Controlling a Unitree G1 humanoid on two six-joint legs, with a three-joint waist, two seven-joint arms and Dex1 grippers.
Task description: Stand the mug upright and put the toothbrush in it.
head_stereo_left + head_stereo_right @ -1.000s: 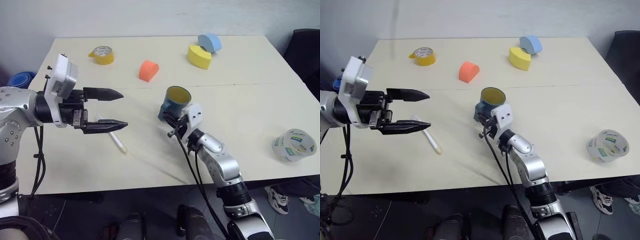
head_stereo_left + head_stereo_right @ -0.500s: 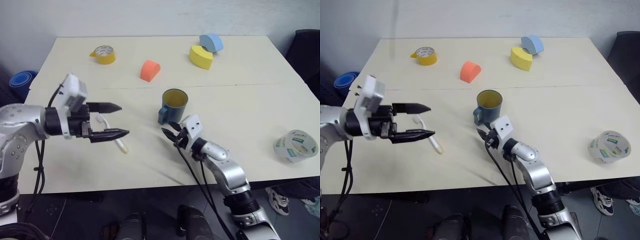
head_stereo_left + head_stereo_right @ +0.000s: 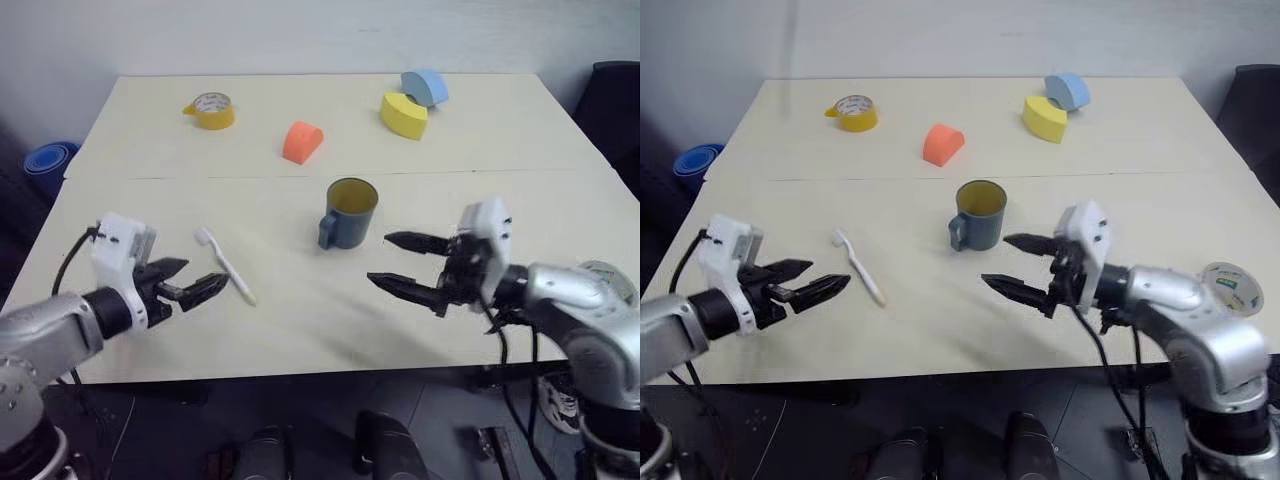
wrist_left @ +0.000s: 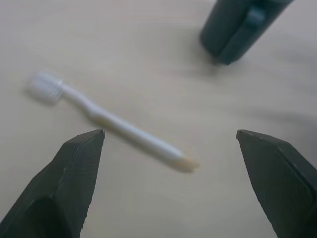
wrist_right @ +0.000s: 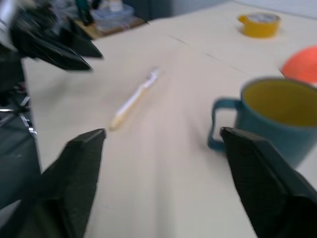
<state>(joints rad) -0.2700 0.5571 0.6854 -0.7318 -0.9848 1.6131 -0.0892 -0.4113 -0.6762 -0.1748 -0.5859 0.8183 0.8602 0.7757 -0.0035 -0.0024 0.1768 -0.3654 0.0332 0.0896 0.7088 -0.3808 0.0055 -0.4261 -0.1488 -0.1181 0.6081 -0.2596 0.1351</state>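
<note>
Left gripper (image 3: 192, 283) sits low at the table's (image 3: 300, 330) near-left corner, fingers spread apart, nothing between them, tips aimed toward 3 o'clock at the toothbrush. In the left wrist view its two black fingers (image 4: 74, 173) frame the brush with clear table showing on both sides, no contact. Toothbrush (image 3: 225, 265) lies flat on the table just beside those fingertips, bristle head at its 11 o'clock end, pale yellowish handle tip at its 5 o'clock end, not touching anything else. Yellow tape roll (image 3: 210, 109) is at the far left of the table, at about 12 o'clock from the brush, well apart. Orange foam block (image 3: 302, 141) lies at 11 o'clock from the mug. Mug (image 3: 349, 211) stands upright mid-table, yellow-olive inside visible from above, loop handle pointing toward 8 o'clock, well apart from the brush at its 3 o'clock side. Yellow block (image 3: 403, 113) and blue block (image 3: 425, 86) sit touching at the far edge, at 1 o'clock from the mug. Right gripper (image 3: 405, 264) hovers at 4 o'clock from the mug, near but clear of it, fingers wide apart and empty, tips pointing toward 9 o'clock. Clear tape roll with green print (image 3: 1230, 285) is at the table's right edge, partly hidden behind the right arm.
</note>
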